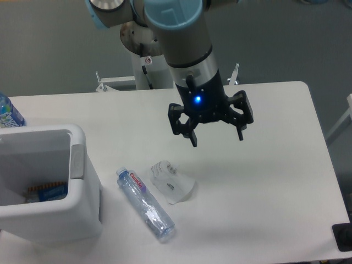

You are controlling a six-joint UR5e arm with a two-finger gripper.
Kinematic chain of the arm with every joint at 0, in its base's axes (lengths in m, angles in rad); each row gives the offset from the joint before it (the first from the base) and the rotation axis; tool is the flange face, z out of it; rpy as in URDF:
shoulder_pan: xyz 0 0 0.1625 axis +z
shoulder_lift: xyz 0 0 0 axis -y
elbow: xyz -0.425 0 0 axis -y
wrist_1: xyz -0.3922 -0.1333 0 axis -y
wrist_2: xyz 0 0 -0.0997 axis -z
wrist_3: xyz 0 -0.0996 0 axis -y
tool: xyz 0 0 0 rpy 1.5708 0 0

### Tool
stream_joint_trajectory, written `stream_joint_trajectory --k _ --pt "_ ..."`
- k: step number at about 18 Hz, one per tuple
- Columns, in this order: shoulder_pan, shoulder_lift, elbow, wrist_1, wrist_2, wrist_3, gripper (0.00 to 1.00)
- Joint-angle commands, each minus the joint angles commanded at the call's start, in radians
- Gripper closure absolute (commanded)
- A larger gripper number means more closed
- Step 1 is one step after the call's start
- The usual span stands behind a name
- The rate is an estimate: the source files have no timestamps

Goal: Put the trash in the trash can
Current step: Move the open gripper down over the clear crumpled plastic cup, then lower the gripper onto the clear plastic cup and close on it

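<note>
A slim clear water bottle (pixel 144 204) with a white-and-red label lies on the table, its cap toward the upper left. Just right of it lies a translucent whitish plastic cup (pixel 172 182), on its side. The large white trash can (pixel 47 181) stands at the left edge, close to the bottle's cap end. My gripper (pixel 216 138) hangs open above the table, up and to the right of the cup, with nothing between its fingers.
A bottle with a blue label (pixel 8 112) stands at the far left behind the trash can. Inside the can lies a blue and orange item (pixel 48 191). A dark object (pixel 342 236) sits at the table's lower right corner.
</note>
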Motion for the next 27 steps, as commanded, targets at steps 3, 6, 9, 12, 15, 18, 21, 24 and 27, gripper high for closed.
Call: stream_joint_trajectory --k 3,6,9,12,15,18,21,24,27 --pt "0.0 -0.018 -0.015 0.005 0.003 -0.008 0.0" --pt "0.0 -0.018 -0.046 0.005 -0.006 -0.006 0.0" --pt "-0.002 -0.02 -0.089 0.005 -0.009 -0.012 0.0" --pt "-0.003 -0.02 -0.152 0.015 -0.005 -0.024 0.0" --pt "-0.008 -0.023 -0.209 0.032 -0.009 -0.095 0.0" --pt "-0.029 -0.061 -0.225 0.037 -0.024 -0.144 0.0" --pt "-0.038 -0.084 -0.247 0.037 -0.072 -0.244 0.0" --pt "-0.038 -0.12 -0.261 0.035 -0.129 -0.32 0.0" --pt "-0.038 -0.152 -0.27 0.034 -0.158 -0.373 0.0"
